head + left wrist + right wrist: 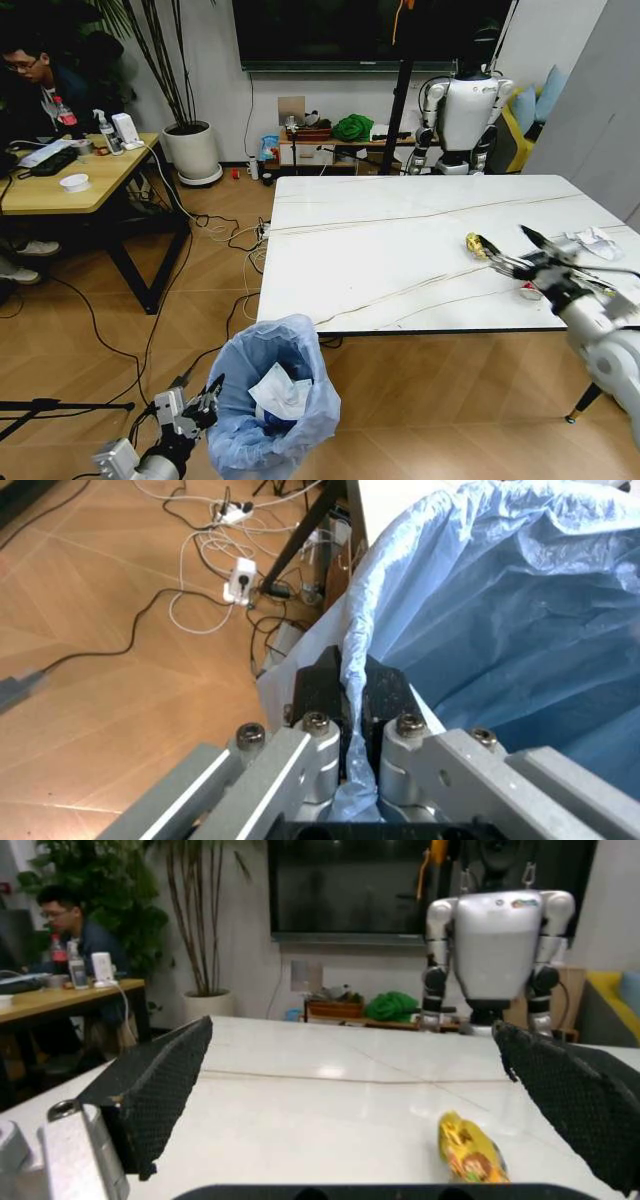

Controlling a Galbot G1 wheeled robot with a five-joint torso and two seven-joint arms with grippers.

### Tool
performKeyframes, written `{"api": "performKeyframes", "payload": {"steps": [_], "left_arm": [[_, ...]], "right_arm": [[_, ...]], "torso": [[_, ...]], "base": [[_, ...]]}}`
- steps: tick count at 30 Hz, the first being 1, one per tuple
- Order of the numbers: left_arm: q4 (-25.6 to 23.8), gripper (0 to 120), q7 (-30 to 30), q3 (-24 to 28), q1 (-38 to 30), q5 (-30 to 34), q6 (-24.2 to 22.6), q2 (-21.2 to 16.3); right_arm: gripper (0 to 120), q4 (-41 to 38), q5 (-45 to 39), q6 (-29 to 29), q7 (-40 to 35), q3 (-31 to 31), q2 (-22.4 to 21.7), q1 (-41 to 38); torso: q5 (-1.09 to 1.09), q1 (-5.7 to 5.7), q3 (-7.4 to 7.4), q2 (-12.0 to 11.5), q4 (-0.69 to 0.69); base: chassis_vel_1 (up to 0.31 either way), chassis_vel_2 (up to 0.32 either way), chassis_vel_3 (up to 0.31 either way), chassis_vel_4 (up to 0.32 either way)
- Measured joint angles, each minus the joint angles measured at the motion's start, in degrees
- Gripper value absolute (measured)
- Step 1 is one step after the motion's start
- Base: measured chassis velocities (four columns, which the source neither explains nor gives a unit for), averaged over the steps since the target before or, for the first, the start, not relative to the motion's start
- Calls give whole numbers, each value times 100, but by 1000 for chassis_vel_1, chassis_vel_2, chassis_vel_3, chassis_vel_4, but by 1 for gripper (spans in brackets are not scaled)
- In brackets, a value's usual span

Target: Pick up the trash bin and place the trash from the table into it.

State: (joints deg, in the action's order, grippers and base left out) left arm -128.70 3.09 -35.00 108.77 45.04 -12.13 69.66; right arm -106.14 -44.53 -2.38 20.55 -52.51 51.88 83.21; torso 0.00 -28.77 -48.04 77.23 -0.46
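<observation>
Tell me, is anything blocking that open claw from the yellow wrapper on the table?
Nothing visible. The right gripper, open, faces the yellow wrapper across bare table. The left gripper holds the trash bin beside the table.

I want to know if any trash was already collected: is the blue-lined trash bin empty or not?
Not empty. In the head view, white crumpled paper lies inside the trash bin, whose bag rim the left hand pinches.
</observation>
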Motion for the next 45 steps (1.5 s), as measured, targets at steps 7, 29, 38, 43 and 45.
{"api": "performKeyframes", "payload": {"steps": [7, 29, 38, 43, 45], "left_arm": [[24, 0, -28, -30, 10, -43, 21, 38], [13, 0, -29, 13, 189, 34, 16, -113], [-6, 0, 8, 189, 308, -70, -27, -161], [2, 0, 10, 229, 331, -119, -31, -151], [1, 0, 10, 229, 331, -121, -31, -149]], "right_arm": [[100, -116, 405, -250, 422, -639, 698, 646], [100, -15, 787, -404, 928, -676, 2042, 1062], [100, 13, 781, -404, 929, -676, 2061, 1100], [100, 17, 760, -420, 929, -691, 2067, 1141], [100, 17, 760, -430, 929, -693, 2068, 1154]], "torso": [[-2, 0, 0, 0, 0], [-1, 0, 0, -1, 1], [0, 0, 0, -1, 1], [0, 0, -1, -1, 0], [0, 0, -1, -1, 1]], "base": [[0, 0, 0, 0], [0, 0, 0, 0], [-40, -44, 42, 45], [-122, -120, 124, 113], [-116, -106, 115, 115]]}}
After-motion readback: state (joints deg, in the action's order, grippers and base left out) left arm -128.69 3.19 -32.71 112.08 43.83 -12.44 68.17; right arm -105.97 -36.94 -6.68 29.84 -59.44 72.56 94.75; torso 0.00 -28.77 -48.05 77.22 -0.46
